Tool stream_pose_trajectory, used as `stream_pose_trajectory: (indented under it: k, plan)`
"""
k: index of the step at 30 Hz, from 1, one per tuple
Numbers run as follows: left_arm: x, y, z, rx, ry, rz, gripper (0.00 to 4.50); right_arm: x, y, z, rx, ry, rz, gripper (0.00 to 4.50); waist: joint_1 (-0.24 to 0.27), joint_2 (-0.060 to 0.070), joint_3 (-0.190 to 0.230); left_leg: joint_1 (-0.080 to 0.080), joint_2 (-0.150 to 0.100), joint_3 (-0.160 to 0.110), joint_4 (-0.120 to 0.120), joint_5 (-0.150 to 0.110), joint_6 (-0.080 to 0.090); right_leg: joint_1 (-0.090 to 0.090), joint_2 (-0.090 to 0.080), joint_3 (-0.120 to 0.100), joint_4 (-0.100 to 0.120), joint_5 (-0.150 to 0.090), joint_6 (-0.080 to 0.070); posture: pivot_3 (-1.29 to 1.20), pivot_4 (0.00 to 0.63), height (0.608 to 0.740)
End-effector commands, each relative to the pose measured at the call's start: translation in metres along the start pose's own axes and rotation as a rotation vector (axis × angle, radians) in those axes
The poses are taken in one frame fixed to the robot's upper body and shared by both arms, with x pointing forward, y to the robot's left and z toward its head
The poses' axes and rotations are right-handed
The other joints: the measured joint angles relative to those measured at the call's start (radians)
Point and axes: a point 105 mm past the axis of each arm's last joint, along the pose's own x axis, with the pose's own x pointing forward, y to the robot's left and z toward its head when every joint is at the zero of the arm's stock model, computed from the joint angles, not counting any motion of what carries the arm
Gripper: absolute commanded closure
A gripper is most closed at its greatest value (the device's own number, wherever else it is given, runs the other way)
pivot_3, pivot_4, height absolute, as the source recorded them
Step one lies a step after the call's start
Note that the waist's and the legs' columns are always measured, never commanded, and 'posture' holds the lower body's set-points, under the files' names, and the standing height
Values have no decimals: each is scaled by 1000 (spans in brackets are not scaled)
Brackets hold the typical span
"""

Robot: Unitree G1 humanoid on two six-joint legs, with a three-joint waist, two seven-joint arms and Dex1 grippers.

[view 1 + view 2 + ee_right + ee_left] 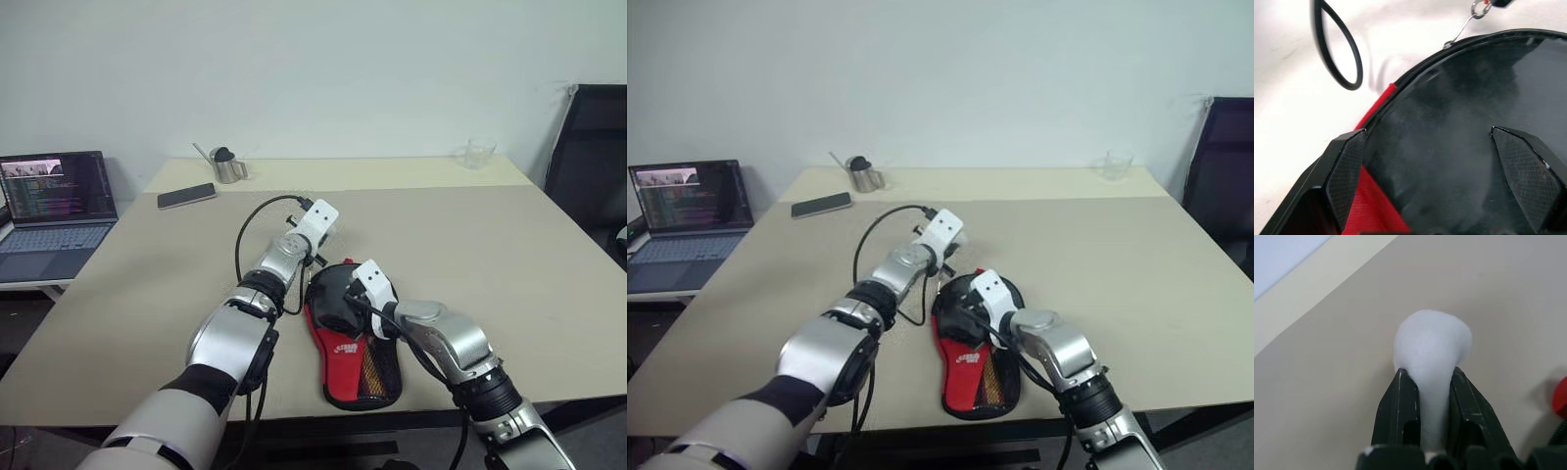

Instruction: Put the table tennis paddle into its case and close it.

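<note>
Lying under the wide-spread right fingers [1528, 176], the case [358, 352] rests on the table [470, 255]

The case [355, 343], lower middle of the frame, is black at its round end and red below, with a white logo and a black mesh pocket. The lump [1432, 345] is plain white between black fingers [1400, 406]. The table [470, 245] is pale beige.
</note>
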Motion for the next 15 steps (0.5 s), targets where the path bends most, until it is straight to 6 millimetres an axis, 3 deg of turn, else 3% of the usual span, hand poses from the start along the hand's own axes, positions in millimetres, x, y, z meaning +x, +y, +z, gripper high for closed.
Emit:
stream_pose_trajectory:
  k: [1,8,15]
  plan:
    - [1,2,30,131,-70,70,4193,-1,10,-33,59,129,44,0,2,0,0,0,-1,0,0,0,0,0,0,0,0,-1,1,0,150,740]
    - [2,-7,47,319,-101,126,4193,-7,15,-36,68,142,42,0,4,0,0,0,-1,0,0,-1,2,0,0,-1,0,-3,4,0,150,740]
    - [3,-38,70,456,-210,66,4193,-11,16,-37,81,141,33,0,5,0,1,0,-2,0,0,-1,1,0,0,-1,0,-3,4,0,150,740]
